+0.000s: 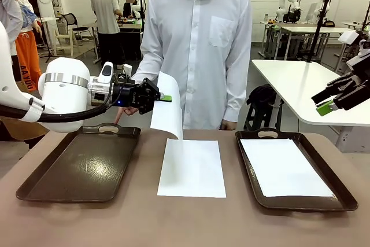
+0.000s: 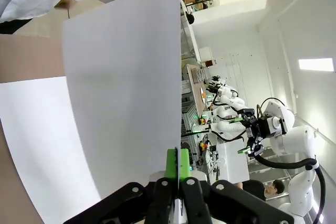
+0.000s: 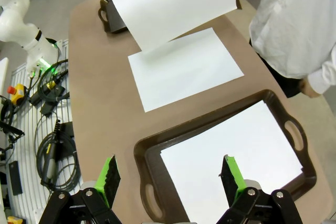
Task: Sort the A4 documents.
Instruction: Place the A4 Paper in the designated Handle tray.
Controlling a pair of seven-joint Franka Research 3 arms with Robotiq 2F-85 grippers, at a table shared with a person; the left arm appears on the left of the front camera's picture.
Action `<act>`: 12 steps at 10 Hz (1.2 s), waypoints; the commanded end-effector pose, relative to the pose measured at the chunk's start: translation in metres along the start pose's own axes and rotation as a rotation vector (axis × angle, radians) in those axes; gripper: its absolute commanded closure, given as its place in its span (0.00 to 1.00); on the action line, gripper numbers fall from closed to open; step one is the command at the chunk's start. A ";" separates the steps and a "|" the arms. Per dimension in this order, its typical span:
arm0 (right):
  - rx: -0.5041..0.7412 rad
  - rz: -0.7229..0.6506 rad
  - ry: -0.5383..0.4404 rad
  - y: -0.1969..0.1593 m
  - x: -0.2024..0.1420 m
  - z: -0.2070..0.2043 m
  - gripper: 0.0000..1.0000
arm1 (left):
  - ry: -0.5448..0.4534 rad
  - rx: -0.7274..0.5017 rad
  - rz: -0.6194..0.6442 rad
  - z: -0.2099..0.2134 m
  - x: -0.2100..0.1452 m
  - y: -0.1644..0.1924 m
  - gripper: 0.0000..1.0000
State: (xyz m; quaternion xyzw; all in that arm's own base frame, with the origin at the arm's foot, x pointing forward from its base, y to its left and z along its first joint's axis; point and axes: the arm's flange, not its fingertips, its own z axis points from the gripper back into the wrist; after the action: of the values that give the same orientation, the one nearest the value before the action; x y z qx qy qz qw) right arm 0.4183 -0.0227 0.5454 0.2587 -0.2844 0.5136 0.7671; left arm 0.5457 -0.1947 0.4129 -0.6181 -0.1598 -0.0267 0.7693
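The left jaws are clamping shut on the upper edge of one A4 sheet (image 1: pixel 167 108), left of centre in the front view, with the left arm (image 1: pixel 63 93) reaching in from the left edge. The held sheet is hanging nearly upright and curving, and its lower edge is coming down just over the far end of a second sheet (image 1: pixel 192 169), which is lying flat on the brown table (image 1: pixel 185 224) at the centre of the frame. In the left wrist view the held sheet (image 2: pixel 126 77) is rising from between the green pads (image 2: pixel 171 163) at the bottom centre.

A third sheet (image 1: pixel 285 168) is lying flat inside the right tray (image 1: pixel 341 192) at the lower right. The left tray (image 1: pixel 75 169) is sitting at the lower left, just below the left jaws.

The right jaws are standing wide apart and gripping nothing, hovering at the right edge of the front view. In the right wrist view they are hanging over the third sheet (image 3: pixel 231 150).

A person in a white shirt (image 1: pixel 199 44) is standing behind the table at the upper centre.
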 end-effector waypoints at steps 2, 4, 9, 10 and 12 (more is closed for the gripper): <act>-0.003 0.003 0.006 0.000 0.000 -0.001 0.00 | -0.014 0.000 0.012 -0.002 0.001 0.000 1.00; -0.003 0.003 0.006 0.000 0.000 -0.001 0.00 | 0.000 0.000 0.000 0.000 0.000 0.000 0.99; -0.003 0.003 0.006 0.000 0.000 -0.001 0.00 | 0.151 0.123 -0.077 0.062 -0.023 -0.039 0.99; -0.003 0.003 0.006 0.000 0.000 -0.001 0.00 | 0.143 0.126 -0.046 0.086 -0.029 -0.042 0.99; -0.003 0.003 0.006 0.000 0.000 -0.001 0.00 | 0.135 0.169 0.044 0.127 -0.037 -0.027 0.99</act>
State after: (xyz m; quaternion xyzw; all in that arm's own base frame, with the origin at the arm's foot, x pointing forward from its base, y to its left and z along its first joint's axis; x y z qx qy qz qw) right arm 0.4183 -0.0231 0.5453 0.2588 -0.2846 0.5132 0.7672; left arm 0.4821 -0.1000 0.4551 -0.5541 -0.1202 -0.0573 0.8218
